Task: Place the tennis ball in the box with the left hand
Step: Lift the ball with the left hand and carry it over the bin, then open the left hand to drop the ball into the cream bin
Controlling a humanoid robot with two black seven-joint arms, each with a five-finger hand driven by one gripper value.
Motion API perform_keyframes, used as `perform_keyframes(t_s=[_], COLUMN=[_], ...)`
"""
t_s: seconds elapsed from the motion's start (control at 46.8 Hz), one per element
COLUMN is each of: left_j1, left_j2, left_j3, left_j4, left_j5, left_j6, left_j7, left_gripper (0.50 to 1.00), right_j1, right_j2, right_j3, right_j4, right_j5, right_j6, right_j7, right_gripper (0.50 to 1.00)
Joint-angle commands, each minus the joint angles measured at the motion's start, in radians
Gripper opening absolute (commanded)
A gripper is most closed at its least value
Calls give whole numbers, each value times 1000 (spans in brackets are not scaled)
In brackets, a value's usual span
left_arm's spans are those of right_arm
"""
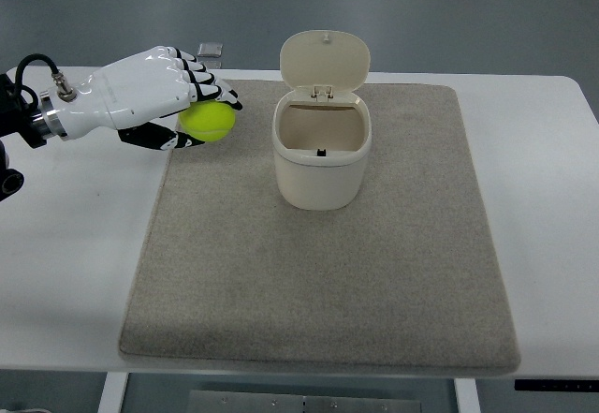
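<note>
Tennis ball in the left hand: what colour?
Bright yellow-green tennis ball, gripped by the left hand; top view.

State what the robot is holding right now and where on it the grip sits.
The left hand holds the tennis ball, fingers curled over its top and thumb under its left side. It sits left of the open box. No right hand is in view.

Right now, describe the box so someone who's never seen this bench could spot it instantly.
On the white table lies a grey-beige mat; the box stands upright on its far half. It is a cream bin, its hinged lid flipped open, just right of the left hand gripping the yellow-green tennis ball.
</note>
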Motion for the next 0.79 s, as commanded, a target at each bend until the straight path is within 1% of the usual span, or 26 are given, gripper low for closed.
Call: perform_keyframes(t_s=[0.0, 0.214, 0.299, 0.385, 0.492, 0.641, 0.77], left_j1=[-17, -81, -109, -152, -192, -202, -207], left_j2=[-11, -129, -177, -202, -231, -286, -315], left_j3=[6, 9, 27, 52, 81, 82, 82], left_j4=[-3, 7, 18, 26, 65, 128, 153], left_j5=[24, 55, 57, 55, 57, 60, 60], left_j6=[43, 31, 2, -32, -65, -72, -72], left_j7=[-2, 1, 1, 4, 8, 10, 10], left_gripper=[500, 500, 500, 500, 500, 500, 500], right_j1=[-1, 1, -1, -1, -1, 1, -1], right_j2=[0, 0, 0, 0, 0, 0, 0], right_j3=[0, 0, 0, 0, 0, 0, 0], right_j4=[1, 1, 1, 1, 1, 1, 1], right_j5=[0, 0, 0, 0, 0, 0, 0], right_j6=[0, 0, 0, 0, 0, 0, 0], right_j7=[0, 1, 1, 1, 1, 1, 0], right_gripper=[901, 901, 901, 901, 901, 901, 901])
